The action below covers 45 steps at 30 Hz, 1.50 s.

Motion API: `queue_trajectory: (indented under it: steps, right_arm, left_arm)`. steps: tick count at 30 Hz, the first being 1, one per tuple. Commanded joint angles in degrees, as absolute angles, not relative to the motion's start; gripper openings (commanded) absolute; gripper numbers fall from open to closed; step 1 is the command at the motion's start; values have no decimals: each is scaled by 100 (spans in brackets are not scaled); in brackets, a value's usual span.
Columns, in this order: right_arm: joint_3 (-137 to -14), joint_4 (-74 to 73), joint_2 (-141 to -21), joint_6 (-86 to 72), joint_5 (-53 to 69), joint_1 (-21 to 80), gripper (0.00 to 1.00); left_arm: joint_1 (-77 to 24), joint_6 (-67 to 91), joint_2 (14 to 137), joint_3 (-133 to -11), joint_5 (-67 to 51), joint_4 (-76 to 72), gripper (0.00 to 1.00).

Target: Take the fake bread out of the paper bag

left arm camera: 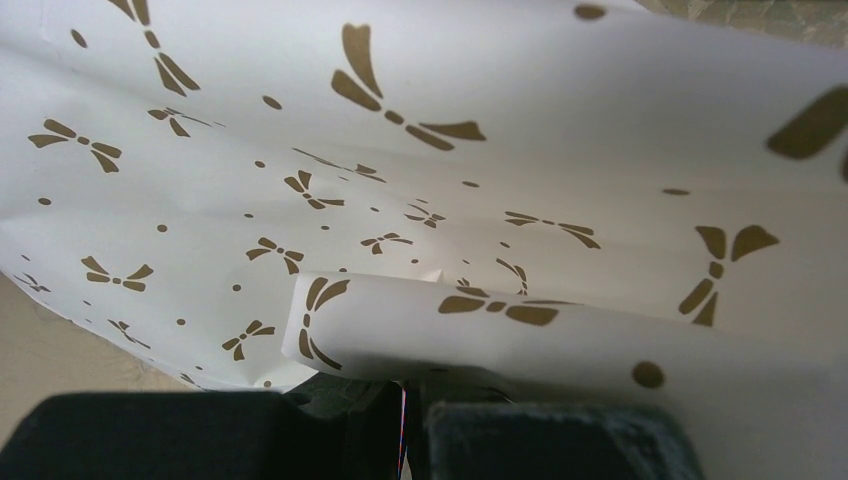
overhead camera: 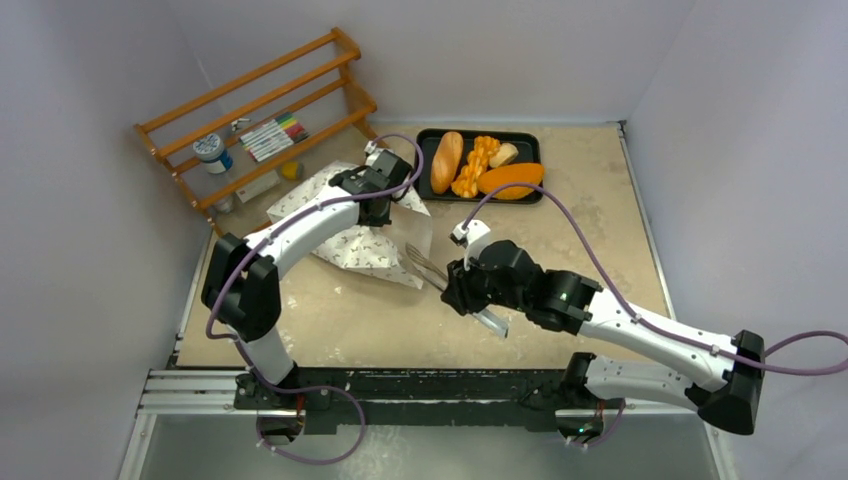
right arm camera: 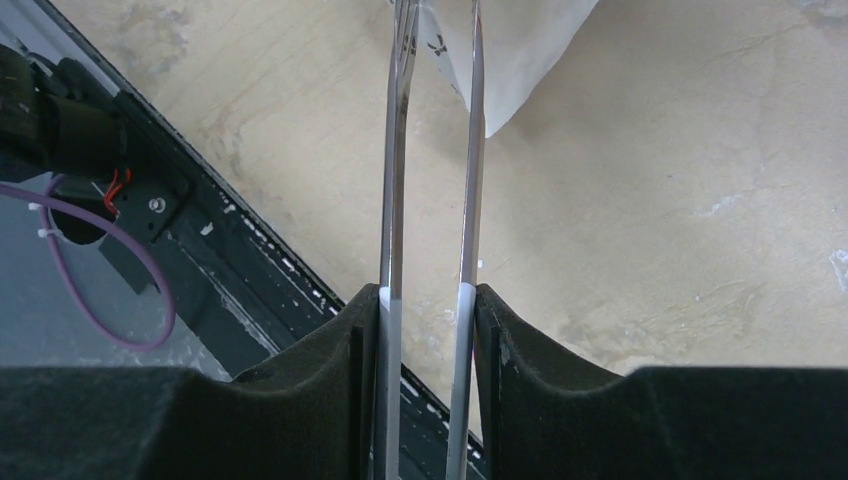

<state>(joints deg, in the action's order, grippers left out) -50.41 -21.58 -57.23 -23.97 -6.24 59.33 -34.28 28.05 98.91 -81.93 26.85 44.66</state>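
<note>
The left claw (overhead camera: 385, 195) (left arm camera: 405, 395) sits on the paper bag (overhead camera: 370, 255) (left arm camera: 400, 150), its jaws narrow. A curled lip of paper covers their tips, so I cannot tell whether they pinch it. The right claw (overhead camera: 460, 285) (right arm camera: 428, 300) is clamped on metal tongs (overhead camera: 432, 265) (right arm camera: 470, 150), whose ends reach ahead of it to the bag's (right arm camera: 520, 50) corner. The bag lies on the counter (overhead camera: 560, 240) under the left claw. Well beyond the right claw, fake bread (overhead camera: 447, 160) rests in a black tray (overhead camera: 530, 140).
</note>
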Motion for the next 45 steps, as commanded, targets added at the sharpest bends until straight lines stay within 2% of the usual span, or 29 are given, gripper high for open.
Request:
queue_trajectory:
  steps: [1, 24, 36, 45]
  right_arm:
    - [-5156, -1581, -5721, -2382, -734, 5955, 37]
    - [-5256, -1446, -5788, -2435, -952, 5958, 36]
    - [-5141, -592, -6852, -2553, -599, 5966, 35]
    - [-5373, 53, -7743, -2787, -823, 6067, 34]
  left_arm:
    - [-3467, 2784, 9679, -8345, 2870, 4422, 3]
    - [-3527, 2792, 8965, -7570, 2874, 4472, 3]
    - [-3751, 2911, 8448, -7677, 2979, 4738, 3]
    - [-3975, 3210, 7795, -7793, 3291, 5443, 3]
